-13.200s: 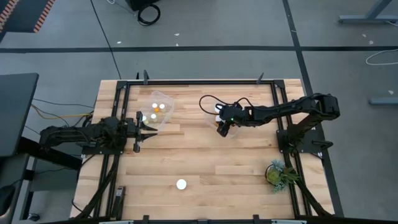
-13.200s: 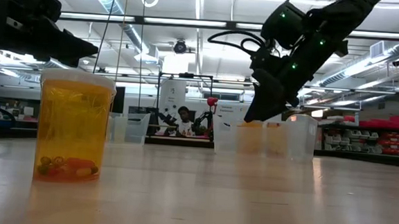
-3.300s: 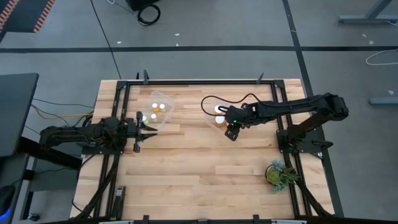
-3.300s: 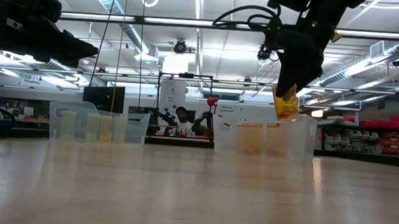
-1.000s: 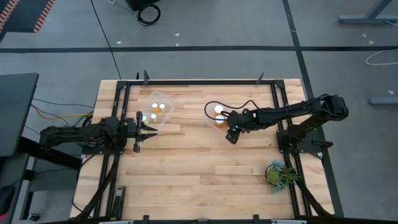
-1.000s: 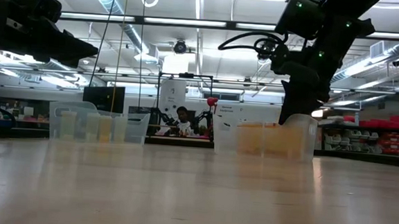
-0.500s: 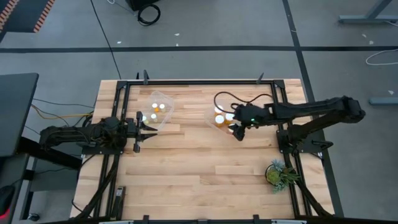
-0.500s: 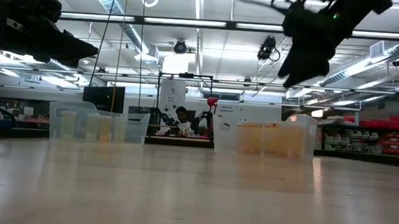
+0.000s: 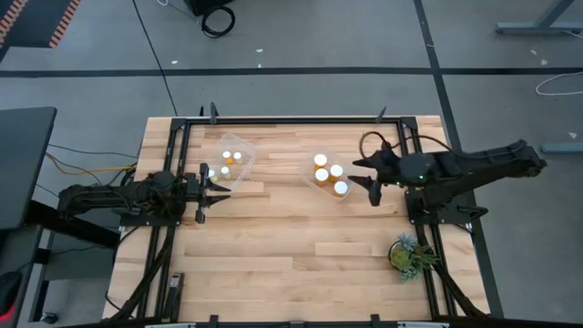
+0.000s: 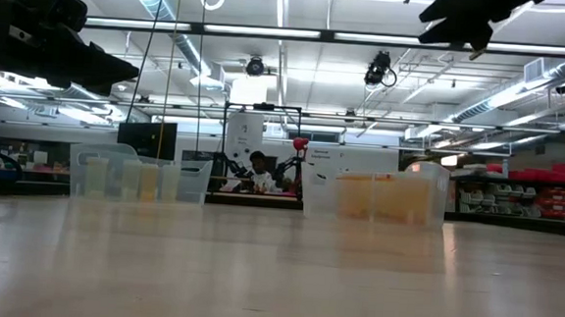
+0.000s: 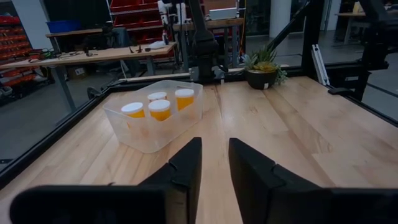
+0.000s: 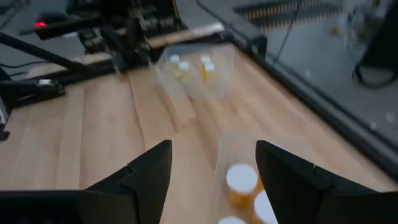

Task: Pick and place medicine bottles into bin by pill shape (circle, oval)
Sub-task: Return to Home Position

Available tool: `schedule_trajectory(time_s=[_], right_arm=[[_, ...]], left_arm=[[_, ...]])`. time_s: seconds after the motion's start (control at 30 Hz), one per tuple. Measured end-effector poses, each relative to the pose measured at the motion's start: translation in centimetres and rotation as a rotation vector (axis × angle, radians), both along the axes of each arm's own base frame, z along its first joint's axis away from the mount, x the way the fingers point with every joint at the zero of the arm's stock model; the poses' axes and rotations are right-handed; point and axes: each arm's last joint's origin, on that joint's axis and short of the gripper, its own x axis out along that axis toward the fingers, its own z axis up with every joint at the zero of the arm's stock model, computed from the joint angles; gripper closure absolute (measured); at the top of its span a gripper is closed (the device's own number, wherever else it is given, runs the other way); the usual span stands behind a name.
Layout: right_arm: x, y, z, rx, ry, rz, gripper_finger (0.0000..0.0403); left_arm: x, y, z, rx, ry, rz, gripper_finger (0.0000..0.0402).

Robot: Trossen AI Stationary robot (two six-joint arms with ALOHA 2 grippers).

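Note:
Several orange bottles with white caps (image 9: pixel 321 175) stand upright in the clear right bin (image 9: pixel 310 180); they also show in the left wrist view (image 11: pixel 160 109) and the right wrist view (image 12: pixel 241 182). More bottles (image 9: pixel 227 157) stand in the clear left bin (image 9: pixel 242 144). My right gripper (image 9: pixel 363 179) is open and empty, just right of the right bin and high above the table in the low view (image 10: pixel 463 22). My left gripper (image 9: pixel 217 182) is open and empty beside the left bin's near side.
A green potted plant (image 9: pixel 408 253) stands at the table's near right corner. A black frame (image 9: pixel 291 119) runs around the wooden table. The left arm (image 12: pixel 124 31) lies along the table's left side. A person shows in the room beyond (image 10: pixel 259 167).
My right gripper has risen from the right bin's near side and drawn back toward the table's right edge, empty. A bottle's white cap now shows in the bin where the gripper stood.

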Motion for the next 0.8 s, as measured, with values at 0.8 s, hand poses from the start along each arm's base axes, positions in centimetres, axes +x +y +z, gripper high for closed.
schedule_trajectory(time_s=[0.8], right_arm=[[-7.3, -1.4, -8.4, -0.067, -0.342, 0.004, 0.0244]], left_arm=[[0.0, 0.0, 0.0, 0.0, 0.0, 0.0, 0.0311]])
